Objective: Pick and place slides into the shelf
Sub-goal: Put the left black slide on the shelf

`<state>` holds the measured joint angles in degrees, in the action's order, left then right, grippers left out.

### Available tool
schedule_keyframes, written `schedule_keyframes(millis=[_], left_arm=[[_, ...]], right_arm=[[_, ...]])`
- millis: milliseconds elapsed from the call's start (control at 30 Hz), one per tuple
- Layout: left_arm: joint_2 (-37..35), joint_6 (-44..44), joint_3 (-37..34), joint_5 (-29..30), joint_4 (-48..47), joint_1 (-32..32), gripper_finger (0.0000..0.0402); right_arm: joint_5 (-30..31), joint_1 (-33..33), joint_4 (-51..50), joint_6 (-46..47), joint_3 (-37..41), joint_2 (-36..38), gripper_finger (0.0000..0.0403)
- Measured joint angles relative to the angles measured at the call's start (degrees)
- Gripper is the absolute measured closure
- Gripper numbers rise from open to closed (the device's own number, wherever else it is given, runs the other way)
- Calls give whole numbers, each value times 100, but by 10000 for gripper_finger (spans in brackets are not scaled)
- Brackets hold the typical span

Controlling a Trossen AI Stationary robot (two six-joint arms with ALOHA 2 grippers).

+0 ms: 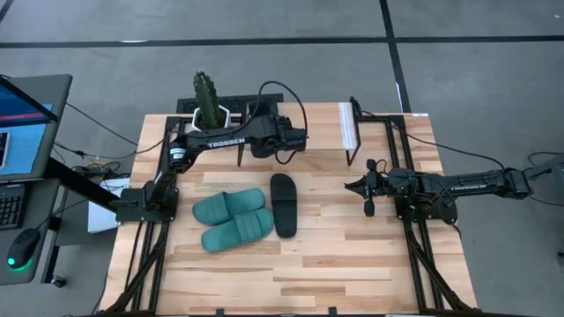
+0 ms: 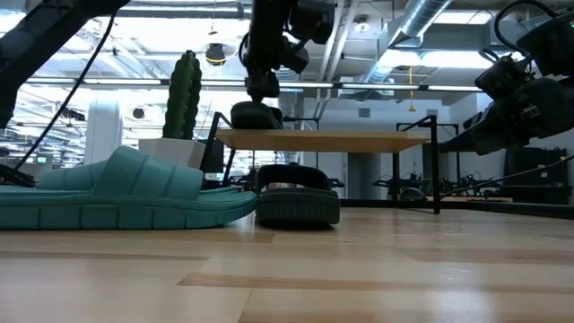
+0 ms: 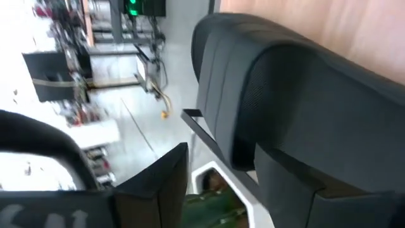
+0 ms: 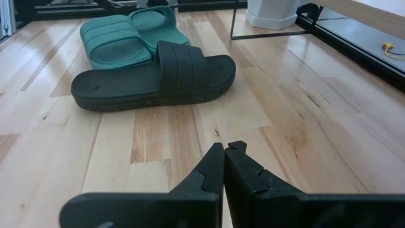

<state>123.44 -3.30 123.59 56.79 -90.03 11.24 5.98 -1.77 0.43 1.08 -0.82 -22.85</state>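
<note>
A laptop [image 1: 22, 132] sits cut off at the far left edge, beside the wooden counter [image 1: 335, 264]. On the counter, two teal slides [image 1: 232, 218] lie side by side, with one black slide [image 1: 283, 204] just to their right. Behind them stands a potted cactus [image 1: 208, 97] in a white pot. The left arm, its casing lettered "TROSSEN" in white, reaches over the shelf [image 1: 352, 132] at the counter's back. Its left claw [image 2: 262, 90] hangs released just above a second black slide [image 2: 257, 115] resting on the shelf's wood panel; from overhead that slide is hidden under the arm, and in the left wrist view it fills the frame too closely to show whole. Whether the fingers touch it cannot be made out. Farther right, the right arm, with lettering too small to read, waits low over the counter, its right claw [image 4: 224, 166] clenched on nothing and pointing toward the black slide on the counter.
</note>
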Motion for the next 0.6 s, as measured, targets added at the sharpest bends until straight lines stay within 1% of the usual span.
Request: schedule_keyframes(millis=[200, 333, 600], left_arm=[[-128, 913, 28, 127, 8, -177, 230], [-337, 1684, 42, 179, 0, -267, 230], [-557, 2507, 42, 69, 0, -123, 230]], right_arm=[[0, -1, 0, 0, 2, 2, 403], [0, 0, 0, 1, 1, 2, 403], [0, 0, 0, 1, 0, 2, 403]])
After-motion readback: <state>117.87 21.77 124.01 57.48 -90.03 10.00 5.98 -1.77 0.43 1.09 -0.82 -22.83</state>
